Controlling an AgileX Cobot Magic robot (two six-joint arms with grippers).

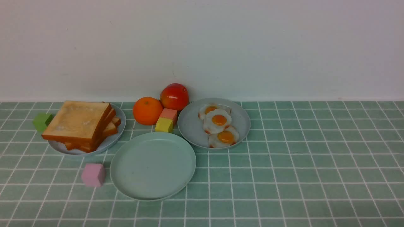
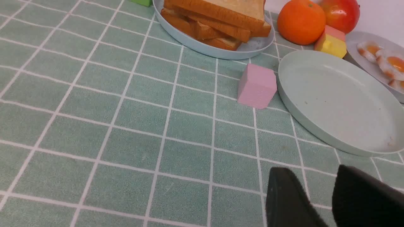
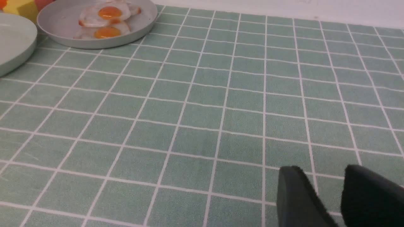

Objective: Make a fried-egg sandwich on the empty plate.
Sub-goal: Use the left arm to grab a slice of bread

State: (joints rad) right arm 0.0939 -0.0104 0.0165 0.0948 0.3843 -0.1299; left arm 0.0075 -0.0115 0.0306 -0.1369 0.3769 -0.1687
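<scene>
The pale mint-green plate (image 1: 153, 165) lies near the front centre with nothing on it; it also shows in the left wrist view (image 2: 334, 104) and the right wrist view (image 3: 12, 41). Several toast slices (image 1: 79, 121) are stacked on a grey-blue plate (image 1: 122, 123) at the left. Three fried eggs (image 1: 219, 119) lie on a second grey-blue plate (image 1: 191, 126) to the right of centre. No assembled sandwich is in view. My left gripper (image 2: 314, 171) is open and empty over the cloth, short of the mint plate. My right gripper (image 3: 323, 170) is open and empty, far from the egg plate (image 3: 63, 19). Neither gripper shows in the front view.
An orange (image 1: 147, 111) and a red fruit (image 1: 174, 96) sit at the back by the wall. A red block (image 1: 169, 114) and a yellow block (image 1: 164, 125) stand between the plates. A pink block (image 1: 93, 175) is left of the mint plate; a green block (image 1: 42, 122) is far left.
</scene>
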